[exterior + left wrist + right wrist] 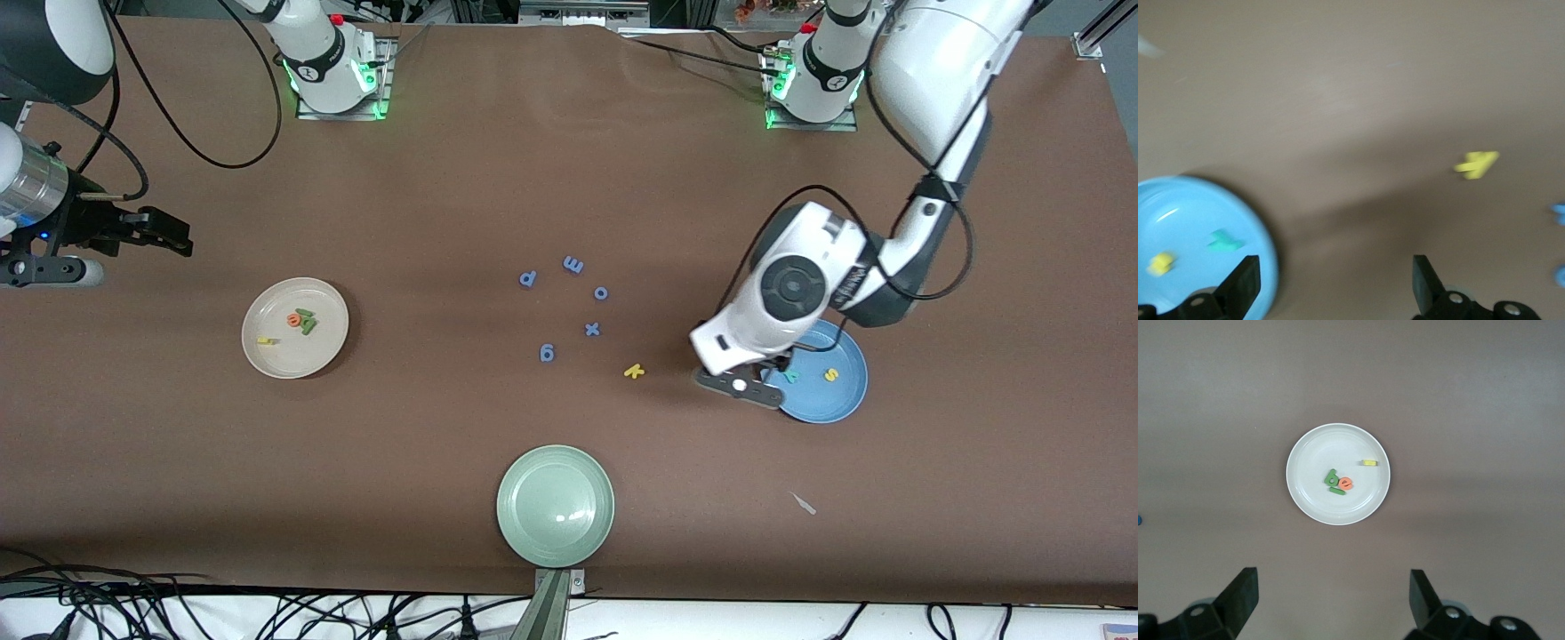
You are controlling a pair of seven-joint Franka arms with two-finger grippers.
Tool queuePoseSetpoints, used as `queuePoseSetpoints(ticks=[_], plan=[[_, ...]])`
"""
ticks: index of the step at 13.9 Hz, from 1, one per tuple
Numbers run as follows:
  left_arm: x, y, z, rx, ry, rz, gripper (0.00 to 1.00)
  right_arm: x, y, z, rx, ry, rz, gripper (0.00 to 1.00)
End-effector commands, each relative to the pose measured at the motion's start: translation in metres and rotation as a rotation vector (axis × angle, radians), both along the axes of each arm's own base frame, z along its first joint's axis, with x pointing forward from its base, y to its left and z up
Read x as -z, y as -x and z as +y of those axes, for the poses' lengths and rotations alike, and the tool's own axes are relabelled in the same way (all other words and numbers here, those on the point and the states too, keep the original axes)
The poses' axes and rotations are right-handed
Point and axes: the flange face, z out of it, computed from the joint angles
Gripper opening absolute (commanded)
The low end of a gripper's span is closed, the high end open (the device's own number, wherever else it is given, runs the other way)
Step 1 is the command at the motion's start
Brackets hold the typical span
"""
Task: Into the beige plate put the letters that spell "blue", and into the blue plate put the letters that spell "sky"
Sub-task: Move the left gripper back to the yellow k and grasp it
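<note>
Blue plate (845, 400) lies on the surface toward the left arm's end, holding the teal y (789, 376) and the yellow s (831, 374). Left gripper (772, 372) hovers over that plate's rim, fingers (1243, 283) spread wide and holding nothing. Yellow k (633, 371) rests on the bare surface beside the plate, toward the table's middle. Beige plate (276, 356), toward the right arm's end, contains the light green b (1332, 478), dark green l (1337, 491), orange e (1346, 483) and yellow u (1369, 463). Right gripper (169, 233) waits over bare surface near that plate, fingers spread wide, empty.
</note>
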Motion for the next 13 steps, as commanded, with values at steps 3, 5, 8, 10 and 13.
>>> queuePoseSetpoints(ticks=[3,5,8,10,13], plan=[[0.028,0.007,-0.059,0.291,0.082,-0.040,1.00,-0.002,0.002,0.001,-0.001,-0.009,-0.001,1.00],[0.056,0.014,-0.066,0.389,0.064,-0.013,1.00,-0.002,0.002,0.002,-0.003,-0.009,-0.001,1.00],[0.090,0.015,-0.077,0.475,0.089,-0.059,1.00,-0.002,0.002,0.002,-0.003,-0.009,-0.003,1.00],[0.102,0.016,-0.083,0.513,0.089,-0.091,1.00,-0.001,0.002,0.002,-0.003,-0.009,0.001,1.00],[0.113,0.016,-0.085,0.535,0.089,-0.120,0.91,-0.002,0.002,0.002,-0.001,-0.009,-0.001,1.00]])
